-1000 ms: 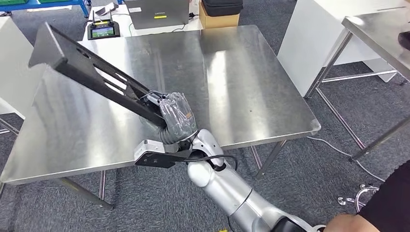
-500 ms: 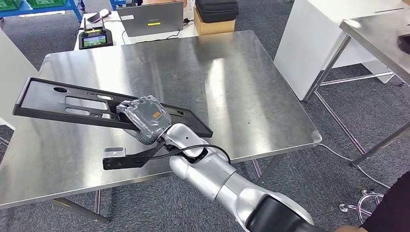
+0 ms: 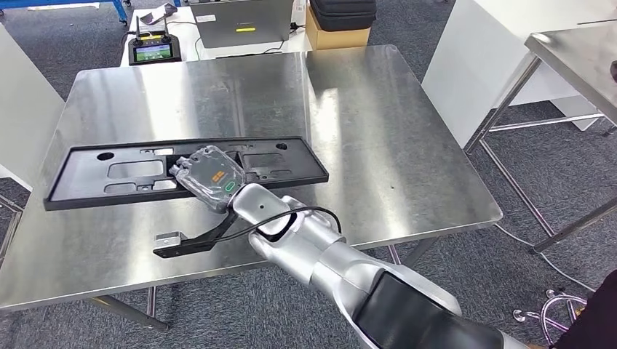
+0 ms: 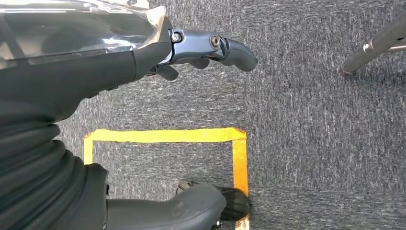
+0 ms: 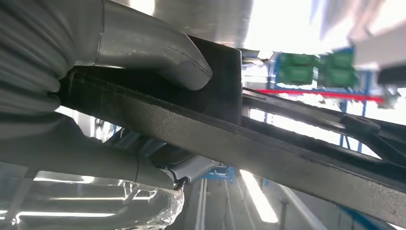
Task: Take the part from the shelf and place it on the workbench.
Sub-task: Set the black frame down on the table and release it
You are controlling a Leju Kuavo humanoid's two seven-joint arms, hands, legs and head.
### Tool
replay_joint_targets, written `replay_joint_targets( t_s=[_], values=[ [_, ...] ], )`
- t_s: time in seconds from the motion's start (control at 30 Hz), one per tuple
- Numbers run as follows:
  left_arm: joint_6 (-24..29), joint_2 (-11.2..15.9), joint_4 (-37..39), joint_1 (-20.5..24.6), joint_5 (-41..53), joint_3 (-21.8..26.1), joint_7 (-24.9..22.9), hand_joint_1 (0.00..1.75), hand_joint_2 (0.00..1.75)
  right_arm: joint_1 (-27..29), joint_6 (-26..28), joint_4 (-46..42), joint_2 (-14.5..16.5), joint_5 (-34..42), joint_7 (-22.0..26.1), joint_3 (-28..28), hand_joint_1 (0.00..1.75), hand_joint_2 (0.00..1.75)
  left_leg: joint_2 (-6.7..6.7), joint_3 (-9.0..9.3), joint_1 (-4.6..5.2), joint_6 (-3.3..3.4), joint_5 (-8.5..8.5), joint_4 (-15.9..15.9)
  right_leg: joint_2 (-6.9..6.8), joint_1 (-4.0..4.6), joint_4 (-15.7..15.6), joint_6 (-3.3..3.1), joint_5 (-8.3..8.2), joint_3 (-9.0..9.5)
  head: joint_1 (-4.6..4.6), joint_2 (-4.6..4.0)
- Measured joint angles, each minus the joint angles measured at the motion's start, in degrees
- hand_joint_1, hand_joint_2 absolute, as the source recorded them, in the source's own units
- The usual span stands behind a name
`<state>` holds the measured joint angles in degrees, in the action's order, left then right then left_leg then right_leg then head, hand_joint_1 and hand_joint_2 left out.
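Now your right robot hand (image 3: 211, 178) gripped the black part (image 3: 131, 171) over the surface (image 3: 364, 123), toward nine o'clock; lower it flat before letting go. Left robot hand (image 4: 206, 52) hung empty.

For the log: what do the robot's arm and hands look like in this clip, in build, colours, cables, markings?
The right arm is silver with rounded segments and a black section nearer the body; a thin black cable loops beside the wrist, by a black bracket with a small grey block. The right hand is grey under clear plastic wrap, with an orange label and a green mark. The left hand shows a grey ribbed cover and dark fingers.
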<state>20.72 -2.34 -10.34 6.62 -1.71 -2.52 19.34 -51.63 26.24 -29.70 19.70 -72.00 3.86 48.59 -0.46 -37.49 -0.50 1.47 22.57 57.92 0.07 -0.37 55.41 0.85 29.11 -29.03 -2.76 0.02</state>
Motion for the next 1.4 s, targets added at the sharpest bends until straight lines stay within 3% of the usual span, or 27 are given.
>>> replay_joint_targets(
  t_s=[0.13, 0.33, 0.63, 0.87, 1.0, 1.23, 1.37, 1.4],
  values=[
    [-0.13, 0.08, 0.0, 0.42, 0.38, -0.55, -0.5, 0.0, 1.75, -0.33, -1.93, 3.8, 0.08, -1.49, -1.31, 2.66, 1.75, 1.75, 0.0, 0.01, 0.03, 0.11, -0.07, 0.01, 0.0, -0.14, -0.01, 0.74, -0.11, -0.01, -0.01, 0.0],
    [-0.08, 0.16, 0.0, 0.39, 0.32, -0.79, -0.46, 0.0, 1.75, -0.2, -10.88, 7.05, 0.08, -0.03, -4.99, 5.2, 1.75, 1.75, 0.01, 0.05, -0.1, 0.11, -0.1, 0.01, -0.02, -0.18, 0.01, 0.79, -0.13, -0.03, 0.01, 0.0],
    [0.75, 0.16, 0.0, 0.12, -0.66, -0.63, 0.06, 0.0, 1.75, -0.92, -14.16, 12.16, -1.01, 2.78, -11.22, 4.78, 1.75, 1.75, 0.05, 0.06, -0.16, 0.09, -0.14, -0.01, -0.03, -0.14, 0.08, 0.79, -0.11, 0.17, 0.01, 0.0],
    [0.96, 0.16, 0.0, -0.12, -0.76, -0.28, 0.21, 0.0, 1.75, -1.4, -15.21, 13.9, -2.3, 3.32, -13.1, 4.04, 1.75, 1.75, 0.12, 0.1, -0.16, 0.09, -0.14, -0.01, -0.02, -0.12, 0.07, 0.79, -0.11, -0.02, 0.01, 0.0],
    [1.05, 0.16, 0.02, -0.17, -0.45, -0.09, -0.7, 0.0, 1.75, -1.73, -15.83, 14.39, -2.86, 3.63, -15.11, 2.95, 0.0, 1.75, 0.1, 0.11, -0.16, 0.09, -0.13, -0.01, -0.03, -0.12, 0.07, 0.79, -0.09, -0.08, 0.01, 0.0],
    [1.09, 0.15, 0.02, -0.17, 0.16, -0.05, -2.33, 0.0, 1.75, -1.84, -15.51, 15.11, -3.83, 3.97, -16.47, 1.52, 0.0, 1.75, 0.12, 0.11, -0.15, 0.1, -0.14, 0.0, -0.03, -0.12, 0.07, 0.81, -0.11, 0.02, 0.0, 0.0],
    [0.85, 0.13, 0.02, -0.15, 0.26, -0.03, -1.98, 0.0, 0.0, -1.85, -15.16, 15.17, -3.91, 4.1, -16.58, 0.91, 0.0, 1.75, 0.12, 0.11, -0.15, 0.1, -0.14, 0.0, -0.02, -0.12, 0.07, 0.81, -0.11, 0.04, 0.01, 0.0],
    [0.63, 0.13, 0.02, -0.14, 0.12, -0.02, -1.66, 0.0, 0.0, -1.85, -15.08, 15.18, -3.91, 4.08, -16.58, 0.78, 0.0, 1.75, 0.12, 0.11, -0.15, 0.1, -0.14, 0.0, -0.02, -0.12, 0.07, 0.81, -0.11, 0.03, 0.01, 0.0]
  ],
)
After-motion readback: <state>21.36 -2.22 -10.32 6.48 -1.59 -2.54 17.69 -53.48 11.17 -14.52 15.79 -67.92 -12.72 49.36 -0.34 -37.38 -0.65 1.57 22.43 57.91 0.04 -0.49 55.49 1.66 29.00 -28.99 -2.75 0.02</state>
